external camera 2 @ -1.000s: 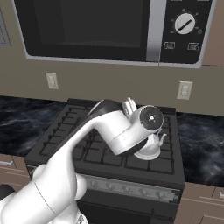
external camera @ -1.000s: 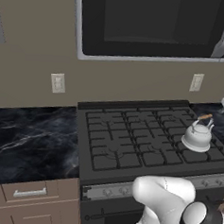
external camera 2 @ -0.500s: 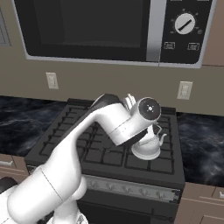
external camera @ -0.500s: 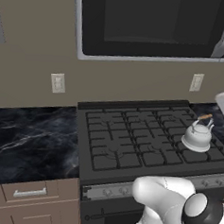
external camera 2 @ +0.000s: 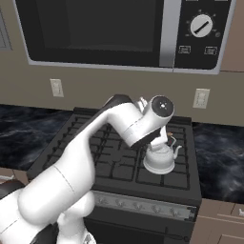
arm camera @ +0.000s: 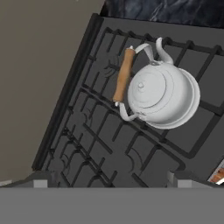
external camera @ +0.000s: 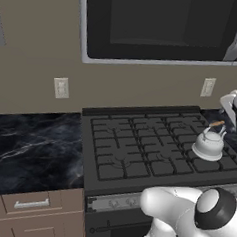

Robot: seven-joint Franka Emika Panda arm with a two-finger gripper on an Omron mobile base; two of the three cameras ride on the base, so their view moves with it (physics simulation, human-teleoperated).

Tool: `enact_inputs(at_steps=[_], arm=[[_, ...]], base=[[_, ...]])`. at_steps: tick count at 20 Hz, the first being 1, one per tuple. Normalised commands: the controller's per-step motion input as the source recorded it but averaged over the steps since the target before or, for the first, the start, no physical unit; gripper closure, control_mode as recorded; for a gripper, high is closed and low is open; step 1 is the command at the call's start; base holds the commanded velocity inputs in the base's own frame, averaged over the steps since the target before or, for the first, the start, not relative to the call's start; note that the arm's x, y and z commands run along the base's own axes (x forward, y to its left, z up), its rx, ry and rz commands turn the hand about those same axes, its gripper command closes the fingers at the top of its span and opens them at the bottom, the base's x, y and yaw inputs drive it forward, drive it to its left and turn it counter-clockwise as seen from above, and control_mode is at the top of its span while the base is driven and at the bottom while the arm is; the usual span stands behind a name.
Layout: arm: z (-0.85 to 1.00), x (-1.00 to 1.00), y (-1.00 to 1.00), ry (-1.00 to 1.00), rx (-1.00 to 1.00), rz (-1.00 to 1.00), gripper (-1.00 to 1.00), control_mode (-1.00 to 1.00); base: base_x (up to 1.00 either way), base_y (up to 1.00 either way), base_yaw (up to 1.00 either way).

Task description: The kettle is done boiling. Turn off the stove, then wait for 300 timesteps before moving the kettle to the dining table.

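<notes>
The kettle point(arm camera: 162, 95), silver-white with a tan wooden grip on its arched handle, sits upright on the stove point(arm camera: 109, 144) at its front right burner. The hand view looks down on it from above. My gripper point(arm camera: 110, 180) hangs over the grates beside the kettle, open, with its fingertips point(arm camera: 42, 179) wide apart and nothing between them. The kettle point(external camera: 209, 145) also stands near the right edge of the left base view, with my hand point(external camera: 235, 104) above and behind it. In the right base view my arm bends over the kettle point(external camera 2: 161, 158). The knob strip point(external camera 2: 143, 205) runs along the stove front. The dining table is out of view.
A black microwave point(external camera 2: 95, 28) hangs over the stove. Dark marble worktop lies to the left point(external camera: 33, 149) and to the right point(external camera 2: 219, 152). Brown drawers point(external camera: 32, 204) sit under the left worktop. Wall outlets point(external camera: 61, 87) are on the backsplash.
My arm has swung up and back over the stove, and the hand now hangs above the kettle. The kettle has not moved. The gripper has stayed open.
</notes>
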Motion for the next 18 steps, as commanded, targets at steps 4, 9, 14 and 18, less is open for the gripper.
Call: enact_inputs(at_steps=[4,9,14,18], arm=[[-0.13,0.20,-0.03,0.06,0.00,0.00,-1.00,-1.00],[-0.22,0.18,-0.09,0.04,0.00,0.00,-1.00,-1.00],[-0.19,0.15,-0.13,0.02,0.00,0.00,-1.00,-1.00],[-0.07,0.19,-0.07,0.03,0.00,0.00,-1.00,-1.00]], base=[[0.00,0.00,0.00],[0.00,0.00,0.00],[0.00,0.00,0.00],[0.00,0.00,0.00]])
